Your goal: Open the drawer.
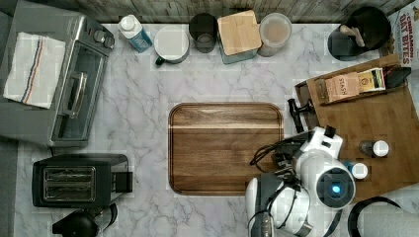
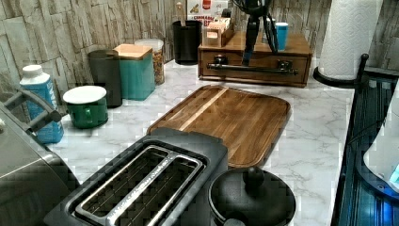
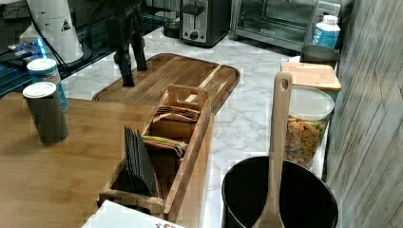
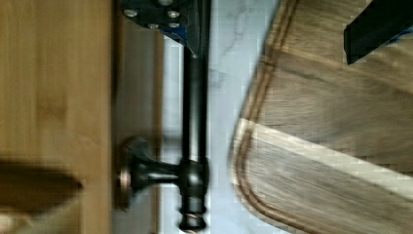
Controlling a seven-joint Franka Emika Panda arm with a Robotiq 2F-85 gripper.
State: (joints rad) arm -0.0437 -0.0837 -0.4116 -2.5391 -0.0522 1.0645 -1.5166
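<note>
A bare marble strip (image 1: 292, 148) runs 12 to 6 o'clock in the top view between the cutting board (image 1: 225, 148) and the drawer (image 2: 254, 66), crossed only by the drawer's handle (image 2: 254, 69) and the gripper.

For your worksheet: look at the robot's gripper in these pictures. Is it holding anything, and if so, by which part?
Nothing is held yet. The gripper is open, its fingers above the long black bar handle of the drawer without closing on it.
</note>
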